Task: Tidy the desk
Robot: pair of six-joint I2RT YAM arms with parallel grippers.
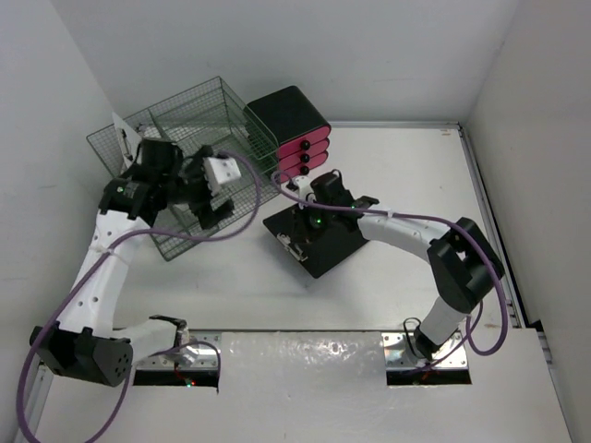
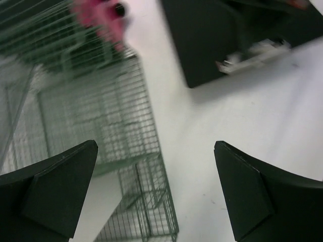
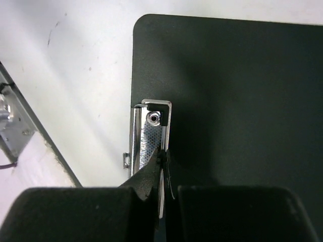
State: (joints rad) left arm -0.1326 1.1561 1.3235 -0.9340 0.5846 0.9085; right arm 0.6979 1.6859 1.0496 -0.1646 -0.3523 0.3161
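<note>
Well, green wire rack sits rear-left on the desk, pink-drawer box (drawers pushed in) just beside it. L gripper hangs wide open over rack's near edge. R gripper is pinched closed at metal clip of clipboard, desk underneath both.

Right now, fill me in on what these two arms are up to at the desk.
The right claw is shut on the metal clip of a black clipboard held up above the middle of the desk. The left claw hangs open and empty over the near edge of the green wire rack. A black box with pink drawers stands beside the rack at the back.
</note>
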